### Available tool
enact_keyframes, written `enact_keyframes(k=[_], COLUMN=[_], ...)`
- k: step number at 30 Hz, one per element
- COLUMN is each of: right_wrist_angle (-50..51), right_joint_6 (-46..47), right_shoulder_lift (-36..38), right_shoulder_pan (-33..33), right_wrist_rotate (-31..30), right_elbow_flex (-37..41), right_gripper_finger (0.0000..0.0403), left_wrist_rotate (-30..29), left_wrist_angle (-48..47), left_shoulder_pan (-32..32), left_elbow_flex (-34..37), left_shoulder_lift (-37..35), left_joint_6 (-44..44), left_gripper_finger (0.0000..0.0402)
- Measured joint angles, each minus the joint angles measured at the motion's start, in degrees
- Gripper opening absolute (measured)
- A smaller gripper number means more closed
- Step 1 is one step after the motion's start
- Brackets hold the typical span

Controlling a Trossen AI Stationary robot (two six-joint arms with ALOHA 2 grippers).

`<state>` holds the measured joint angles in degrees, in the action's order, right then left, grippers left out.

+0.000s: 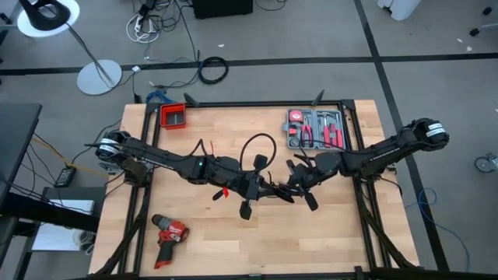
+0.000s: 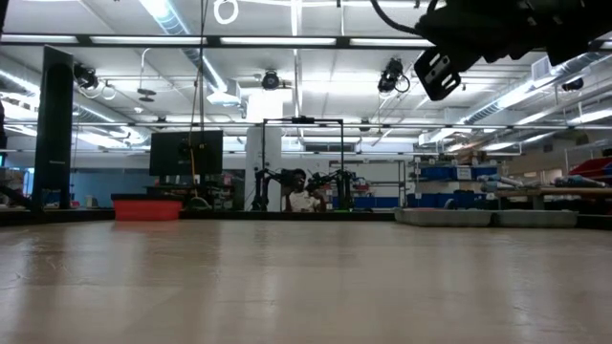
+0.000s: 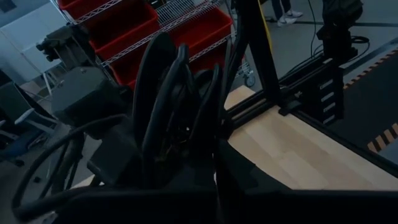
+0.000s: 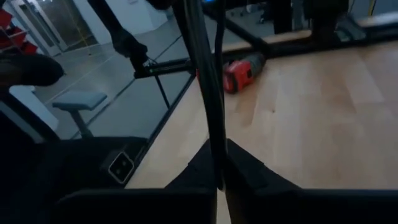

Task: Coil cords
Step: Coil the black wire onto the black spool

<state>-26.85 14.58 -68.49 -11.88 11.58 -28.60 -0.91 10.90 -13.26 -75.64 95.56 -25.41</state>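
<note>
Counting one thin black flexible cord (image 1: 261,155), held in the air above the middle of the light wooden table (image 1: 226,241) between two dark six-joint arms; also one red and black power drill (image 1: 168,233) lying near the table's front left, one small red bin (image 1: 173,117) at the back left corner, and one grey open tool case with red-handled tools (image 1: 315,129) at the back right. Reaching inward from the left edge, with the left gripper (image 1: 247,189) clenched on a bunch of the cord's loops (image 3: 177,106), several black strands standing up between its fingers in the left wrist view. Reaching inward from the right edge, elbow high and wrist low, with the right gripper (image 1: 299,184) just beside the left one and its fingers (image 4: 249,171) pinched on a single straight run of the same cord (image 4: 208,93), seen passing between the tips in the right wrist view. Rising from the left arm's wrist, one open loop of the arm's own cable arching toward the back of the table. Hanging well clear of the tabletop, both grippers, with only a dark arm part (image 2: 449,57) showing at the upper edge of the low view.
</note>
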Motion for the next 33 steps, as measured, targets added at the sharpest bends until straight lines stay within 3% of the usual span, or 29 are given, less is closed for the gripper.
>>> enact_keyframes(k=[13,21,33], right_wrist_angle=[7.12,10.96,22.80], right_joint_6=[1.77,3.85,6.90], right_shoulder_lift=[0.00,0.02,3.50], right_shoulder_pan=[-0.84,-4.33,-5.91], right_wrist_rotate=[-1.55,-1.90,-12.31], right_elbow_flex=[0.00,-0.01,-0.15], right_gripper_finger=[0.0003,0.0002,0.0002], left_wrist_rotate=[-0.09,-3.56,-4.34], left_wrist_angle=[2.04,-0.55,-4.94], left_shoulder_pan=[0.00,0.00,-1.22], left_elbow_flex=[0.00,0.00,0.09], left_shoulder_lift=[-0.02,-0.47,-2.07], left_joint_6=[-0.06,-1.14,0.59], left_gripper_finger=[0.0000,0.0000,0.0000])
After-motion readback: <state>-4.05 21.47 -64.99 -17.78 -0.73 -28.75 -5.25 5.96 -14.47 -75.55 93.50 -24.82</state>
